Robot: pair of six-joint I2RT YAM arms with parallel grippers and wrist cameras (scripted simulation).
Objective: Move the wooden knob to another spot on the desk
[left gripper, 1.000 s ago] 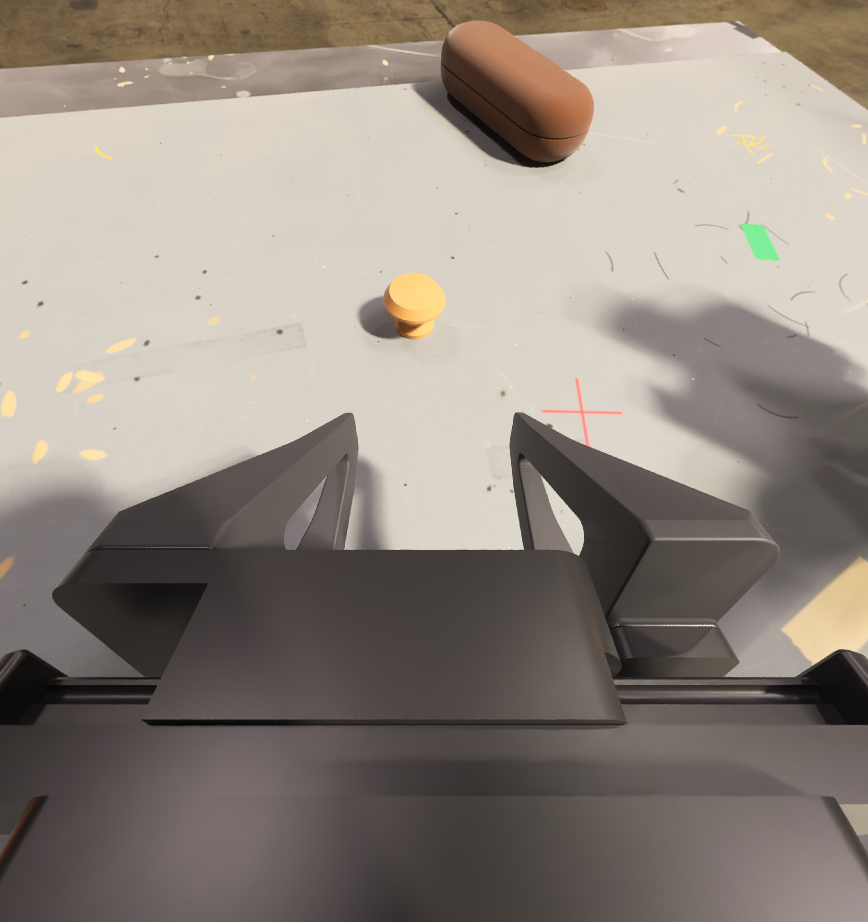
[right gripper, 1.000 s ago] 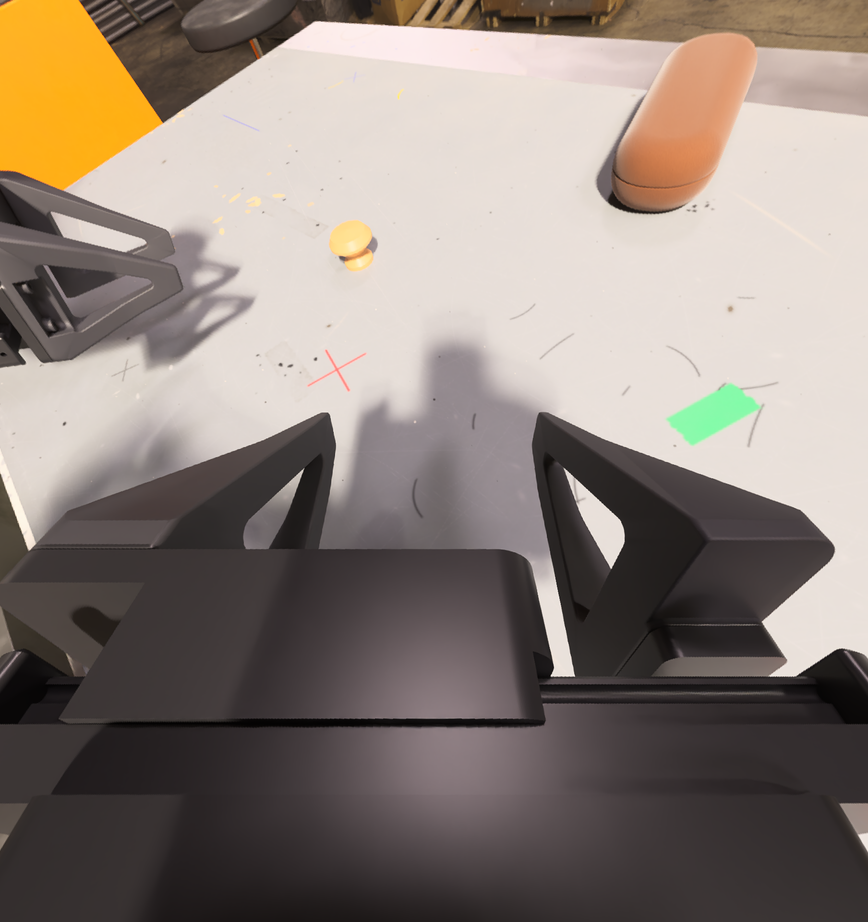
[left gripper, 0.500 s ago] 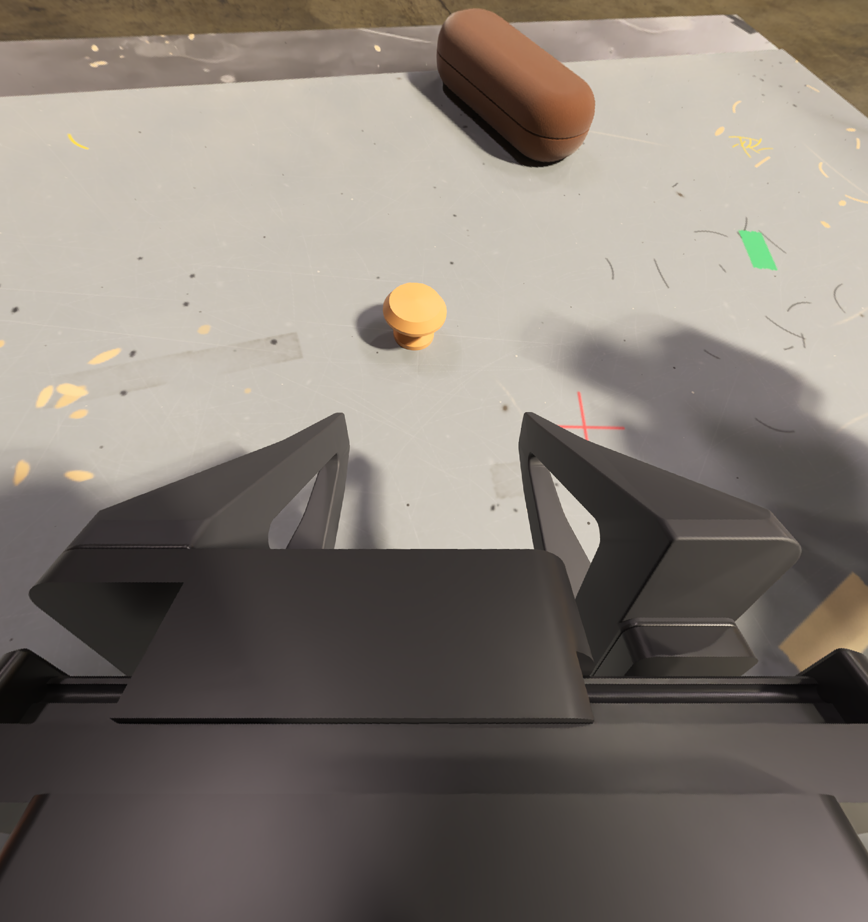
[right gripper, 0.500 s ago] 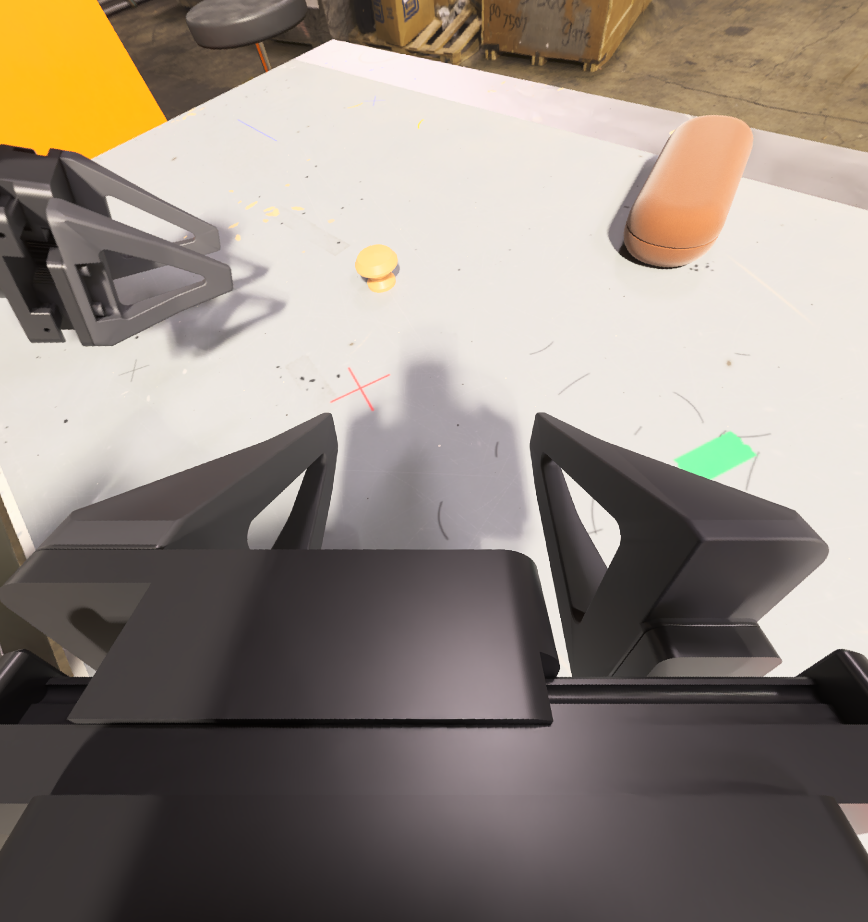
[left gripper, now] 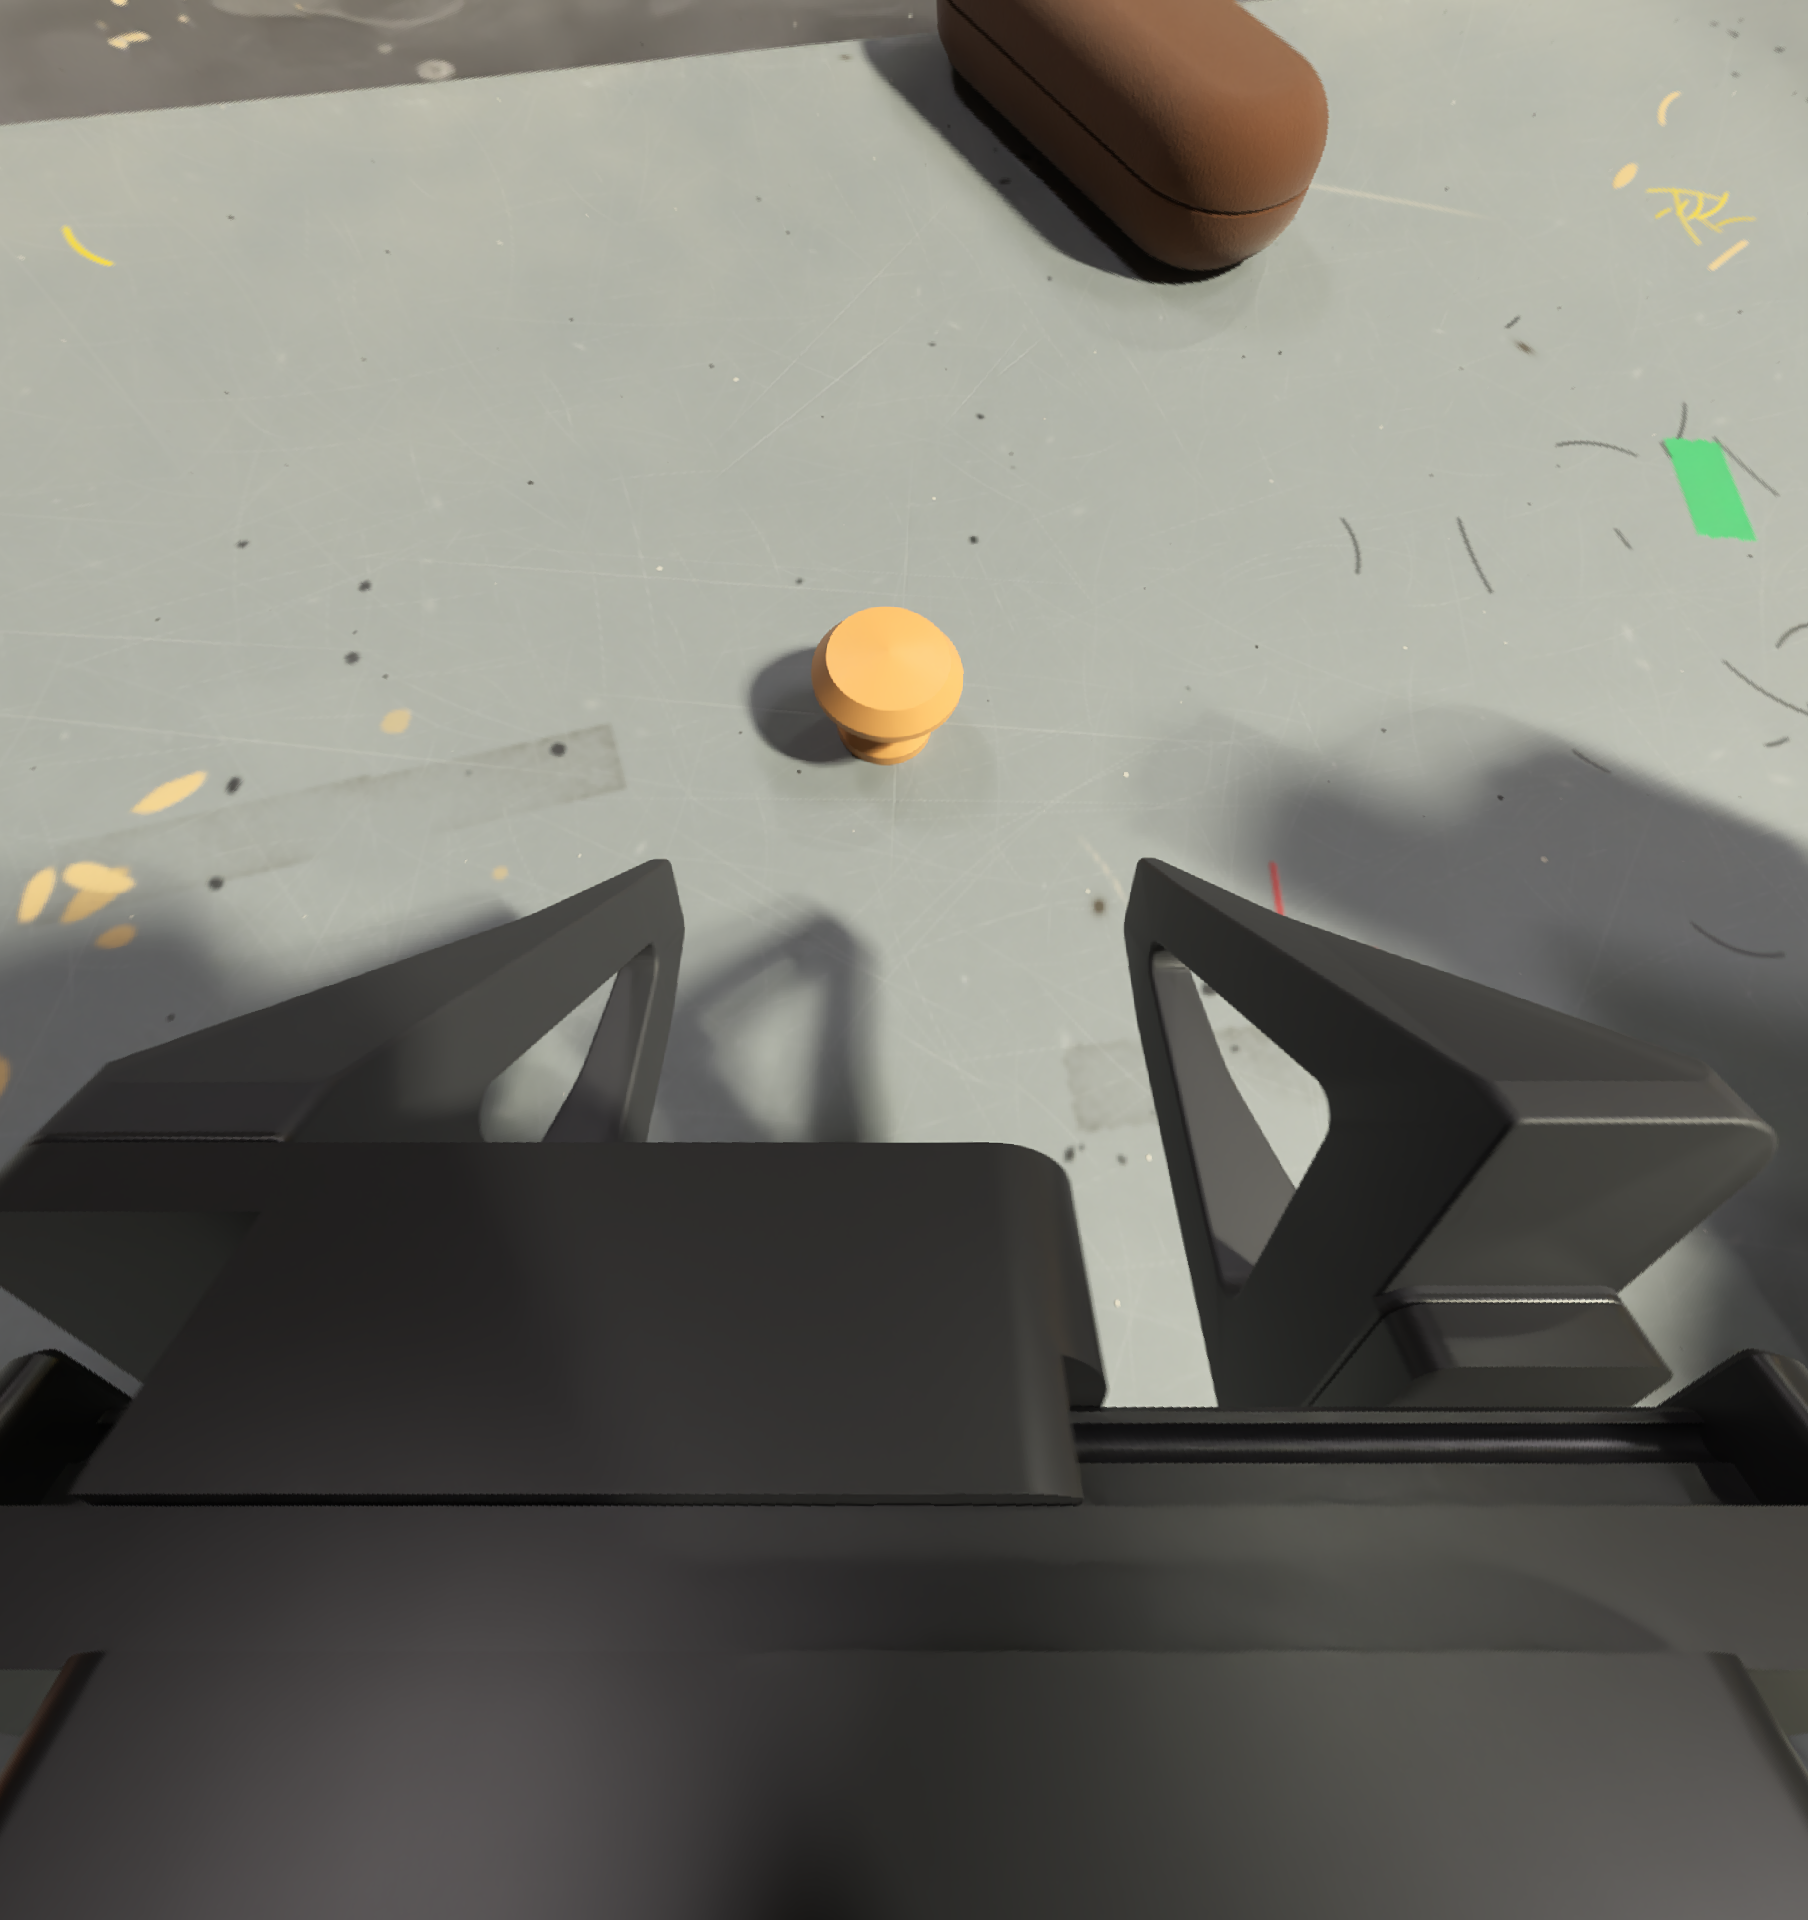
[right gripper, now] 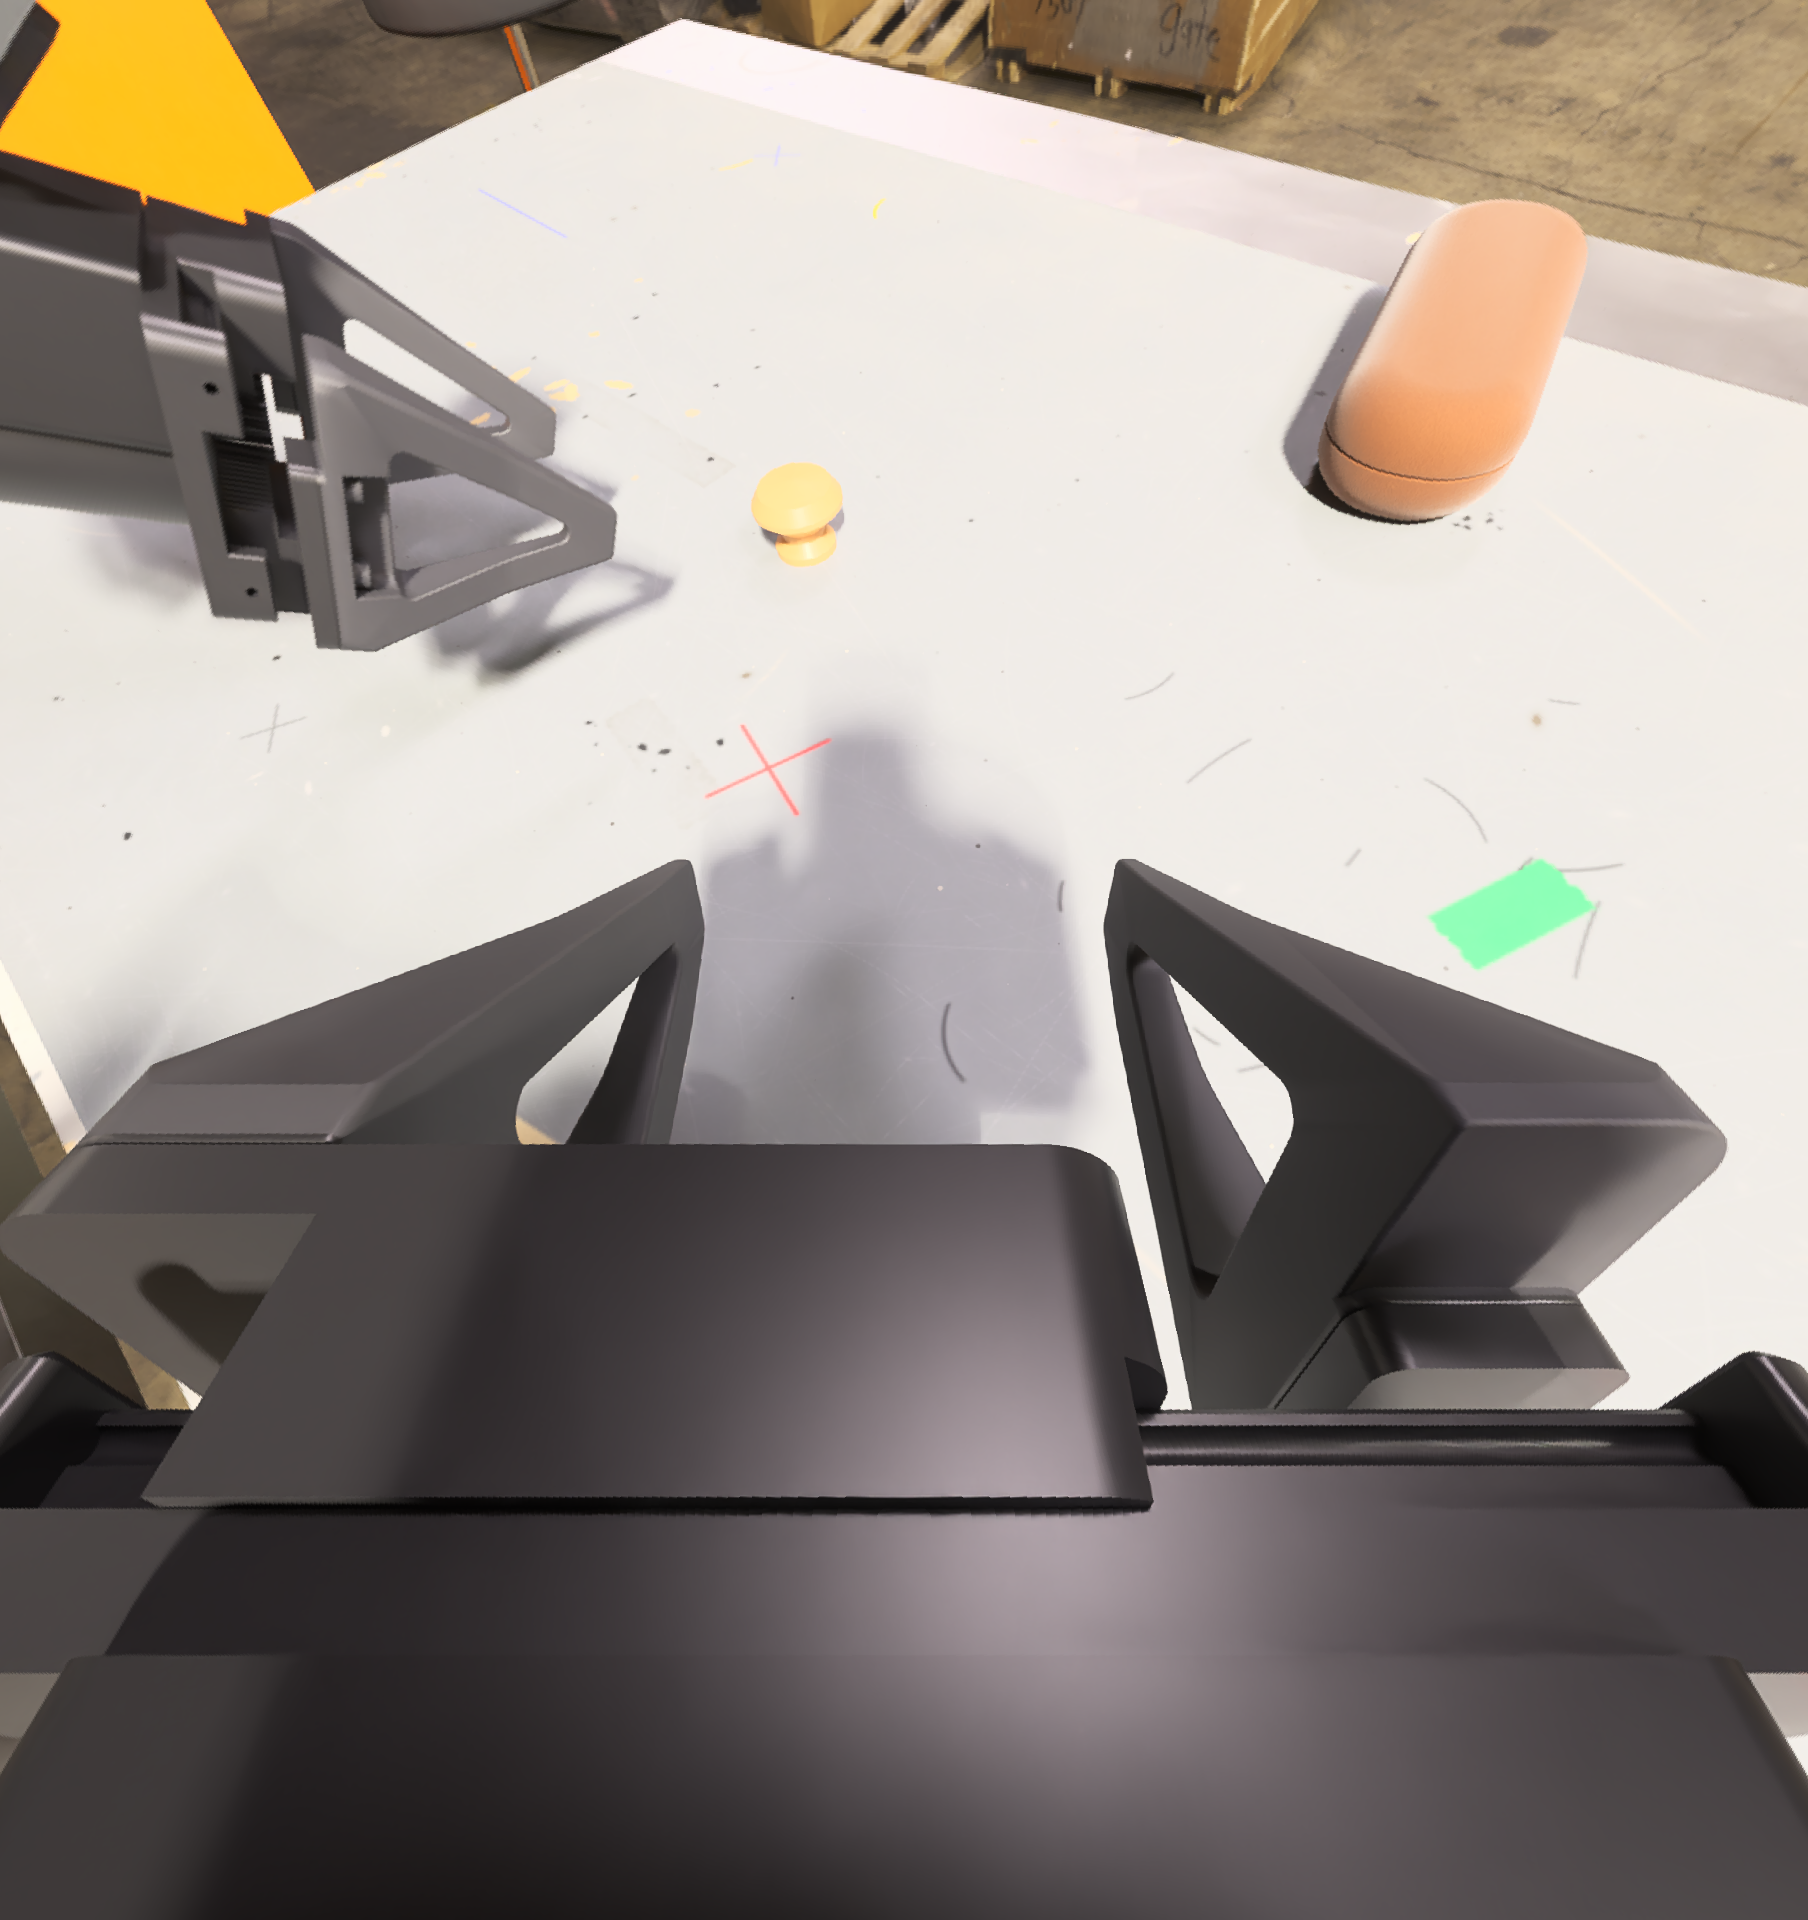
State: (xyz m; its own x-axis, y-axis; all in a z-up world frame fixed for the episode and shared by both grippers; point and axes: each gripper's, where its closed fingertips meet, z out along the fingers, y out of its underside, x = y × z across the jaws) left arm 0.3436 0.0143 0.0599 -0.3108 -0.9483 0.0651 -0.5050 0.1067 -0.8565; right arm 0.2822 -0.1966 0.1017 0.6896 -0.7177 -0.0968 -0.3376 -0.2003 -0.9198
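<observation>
The wooden knob (left gripper: pixel 887 681) is light orange and mushroom-shaped. It stands upright on the grey desk (left gripper: pixel 464 416), straight ahead of my left gripper (left gripper: pixel 905 883), which is open and empty, a short way from it. The knob also shows in the right wrist view (right gripper: pixel 798 511), far ahead and left of my right gripper (right gripper: pixel 905 883), which is open and empty above the desk. The left gripper (right gripper: pixel 578 488) shows there too, just left of the knob with its jaws apart.
A brown oblong case (left gripper: pixel 1139 125) lies at the far side of the desk, also in the right wrist view (right gripper: pixel 1451 364). A green tape patch (right gripper: pixel 1508 914) and a red cross mark (right gripper: pixel 768 769) are on the desk. The desk's left edge (right gripper: pixel 6 987) is near.
My left gripper has moved forward toward the knob and opened wider. My right gripper has shifted and turned only a little, so the desk looks about as near as before.
</observation>
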